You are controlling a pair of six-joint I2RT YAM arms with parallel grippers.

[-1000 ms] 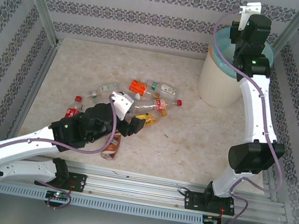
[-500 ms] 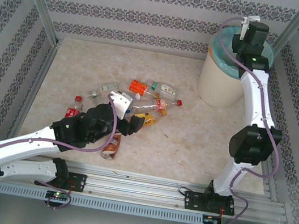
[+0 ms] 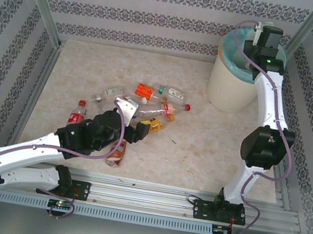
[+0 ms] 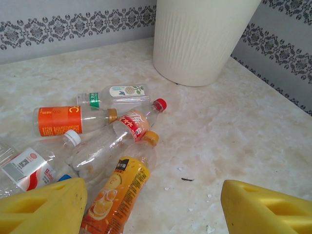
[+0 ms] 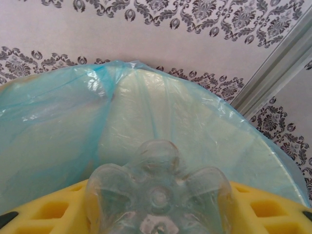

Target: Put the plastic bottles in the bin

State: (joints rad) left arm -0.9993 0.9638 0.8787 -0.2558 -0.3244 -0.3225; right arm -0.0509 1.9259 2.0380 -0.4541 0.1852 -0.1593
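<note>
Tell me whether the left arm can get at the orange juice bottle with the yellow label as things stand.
Probably yes. The left hand is open just short of the juice bottle, and nothing covers it. The red-capped clear bottle lies against its side and may get nudged.

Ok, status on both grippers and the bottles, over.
Right gripper shut on clear plastic bottle, over round cream bin with teal liner. Left gripper open at scattered bottles on table. Nothing in the way.

Left arm (image 3: 30,153): stretched low, reaching forward and right.
Left pincer (image 4: 153,204): yellow fingers (image 4: 44,207) spread wide apart.
Right arm (image 3: 268,112): raised tall, wrist high.
Right pincer (image 5: 158,217): clamped around a clear bottle (image 5: 158,170).
</note>
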